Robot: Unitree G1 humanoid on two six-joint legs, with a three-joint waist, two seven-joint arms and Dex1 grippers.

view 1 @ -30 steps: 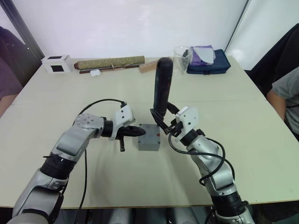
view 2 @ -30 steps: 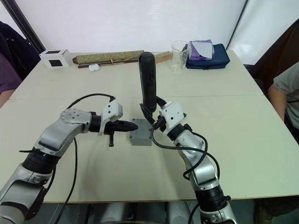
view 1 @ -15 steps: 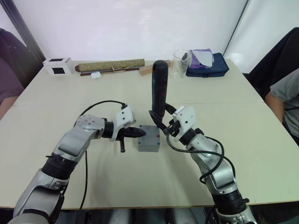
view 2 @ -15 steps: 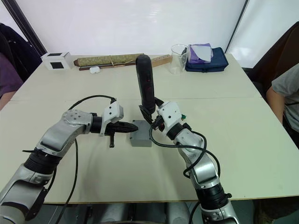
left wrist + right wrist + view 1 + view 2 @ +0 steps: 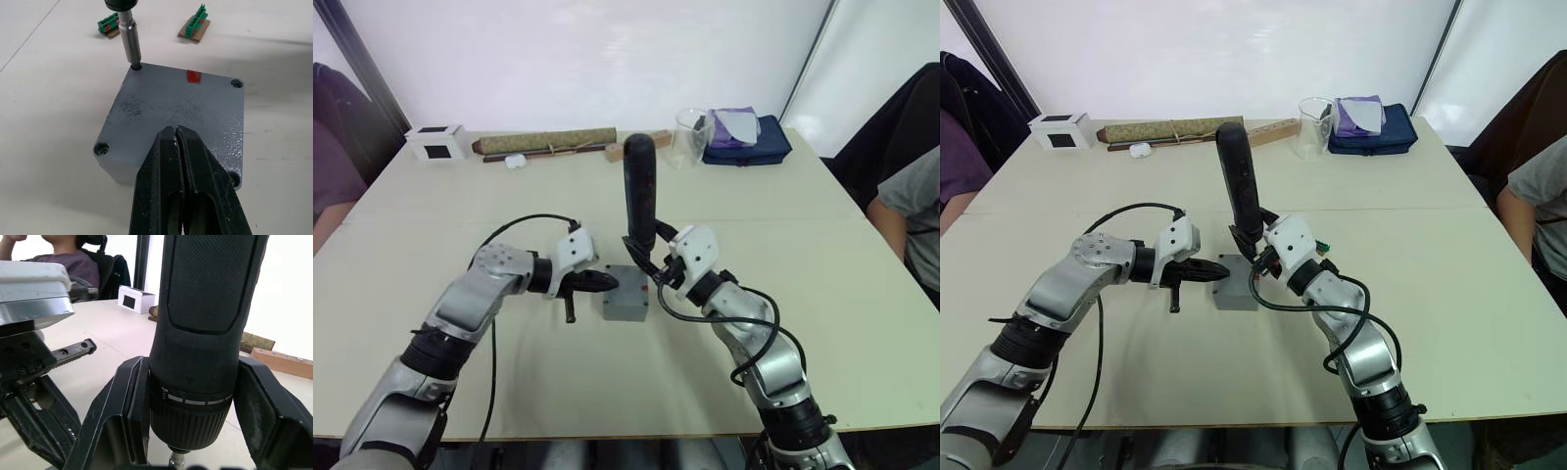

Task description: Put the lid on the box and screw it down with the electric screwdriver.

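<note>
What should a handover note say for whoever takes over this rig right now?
Left end effector: shut, fingertips resting on the lid, steadying it.
Right end effector: shut on the electric screwdriver, held upright.
The lid sits flush on the box at mid table. The bit is seated in a far corner hole.
Done: lid placed; a screw head shows in one near corner.
Left: finish this corner. The state of the other two corners is unclear; check and drive them, then release.

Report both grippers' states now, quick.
Left gripper: shut, holding nothing, fingertips pressing on the lid.
Right gripper: shut on the electric screwdriver, its bit in a corner hole.
</note>
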